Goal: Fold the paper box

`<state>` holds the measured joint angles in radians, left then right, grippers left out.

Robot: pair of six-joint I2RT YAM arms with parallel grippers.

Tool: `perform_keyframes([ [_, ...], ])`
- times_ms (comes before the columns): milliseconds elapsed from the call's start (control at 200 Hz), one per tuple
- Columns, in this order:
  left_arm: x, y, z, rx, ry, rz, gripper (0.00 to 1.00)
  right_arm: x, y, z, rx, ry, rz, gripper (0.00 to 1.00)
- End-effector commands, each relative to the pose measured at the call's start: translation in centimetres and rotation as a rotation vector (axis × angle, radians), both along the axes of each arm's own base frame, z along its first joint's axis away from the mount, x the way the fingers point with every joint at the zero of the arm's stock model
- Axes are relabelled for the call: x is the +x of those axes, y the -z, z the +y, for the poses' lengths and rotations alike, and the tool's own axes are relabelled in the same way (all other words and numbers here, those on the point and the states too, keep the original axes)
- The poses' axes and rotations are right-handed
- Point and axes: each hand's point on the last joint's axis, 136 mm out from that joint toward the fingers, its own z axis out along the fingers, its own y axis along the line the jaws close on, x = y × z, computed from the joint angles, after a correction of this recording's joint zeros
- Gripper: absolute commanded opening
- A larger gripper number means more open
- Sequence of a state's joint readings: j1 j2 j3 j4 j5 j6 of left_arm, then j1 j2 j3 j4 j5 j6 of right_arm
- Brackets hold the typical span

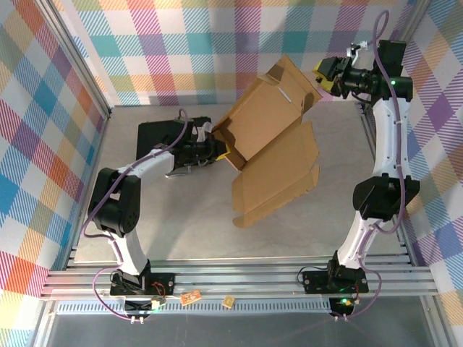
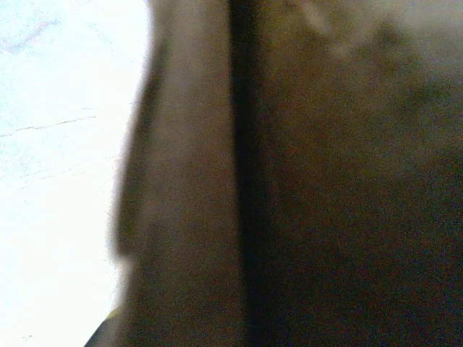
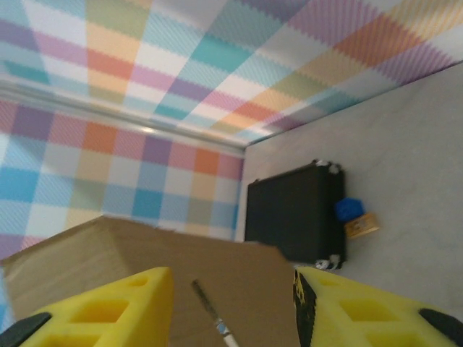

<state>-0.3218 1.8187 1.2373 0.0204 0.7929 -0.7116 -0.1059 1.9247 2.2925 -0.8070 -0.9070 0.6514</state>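
The paper box (image 1: 275, 144) is a brown cardboard sheet, half folded, standing tilted in the middle of the table. Its lower panel reaches toward the front and its upper panel rises toward the back wall. My left gripper (image 1: 223, 150) meets the box's left corner, and its fingers look shut on that wall. Blurred cardboard (image 2: 325, 181) lies close against the left wrist camera and hides the fingers. My right gripper (image 1: 323, 76) hovers at the box's upper right corner. Its yellow fingers stand open (image 3: 231, 283), and the top flap (image 3: 181, 275) lies just beyond them.
A black rectangular case (image 1: 155, 137) lies at the back left under my left arm; it is also in the right wrist view (image 3: 293, 213), with a blue piece and a tag (image 3: 351, 210) at its edge. Bare grey table (image 1: 340, 217) extends front and right. Checked walls enclose the space.
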Motion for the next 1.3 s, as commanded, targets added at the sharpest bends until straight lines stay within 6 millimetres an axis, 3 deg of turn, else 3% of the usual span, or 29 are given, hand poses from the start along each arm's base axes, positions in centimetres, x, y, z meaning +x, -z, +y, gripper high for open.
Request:
perform_keyframes([
  [0,0.3,-1.2,0.0,-0.021,0.028,-0.030,0.00,-3.9,-4.1,2.6,0.041,-0.142,-0.104,0.47],
  [425,0.3,-2.2,0.1,-0.008,0.034,-0.033,0.00,-5.7,-2.4,5.4,-0.033,-0.217,-0.106,0.47],
  [745,-0.4,-3.0,0.3,0.006,0.043,-0.040,0.00,-6.8,-0.7,7.4,-0.240,-0.215,-0.181,0.48],
  [1295,-1.4,-4.0,0.8,0.040,0.066,-0.065,0.00,-6.2,2.8,8.2,-0.628,-0.179,-0.255,0.46],
])
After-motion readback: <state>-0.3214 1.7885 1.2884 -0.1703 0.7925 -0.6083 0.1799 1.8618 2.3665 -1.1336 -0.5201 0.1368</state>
